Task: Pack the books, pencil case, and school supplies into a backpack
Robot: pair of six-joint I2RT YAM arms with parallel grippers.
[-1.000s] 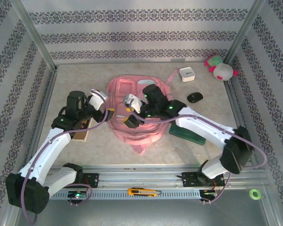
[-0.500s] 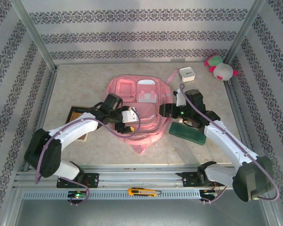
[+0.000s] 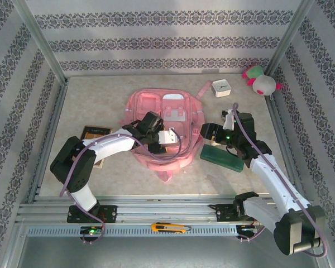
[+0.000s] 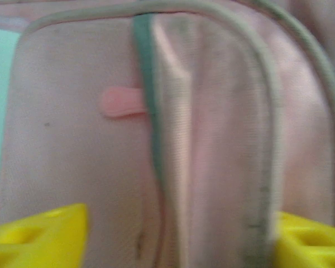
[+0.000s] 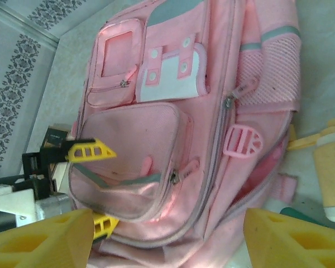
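Left jaws shifted rightward, astride backpack (image 3: 145, 109) pocket (image 5: 128, 137), grip unclear, right jaws wide

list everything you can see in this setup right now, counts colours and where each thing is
backpack: one, pink with white patches, lying flat mid-table
book: one, brown cover, left of the backpack, partly under the left arm
flat case: one, dark green, right of the backpack
small box: one, white, beyond the backpack's far right corner
plush toy: one, pink and green, far right corner
utility knife: one, yellow and black, on the front rail
tape roll: one, green, near right, off the table
left gripper: one, yellow fingers, open astride the backpack's lower front pocket
right gripper: one, yellow fingers, open beside the backpack's right side
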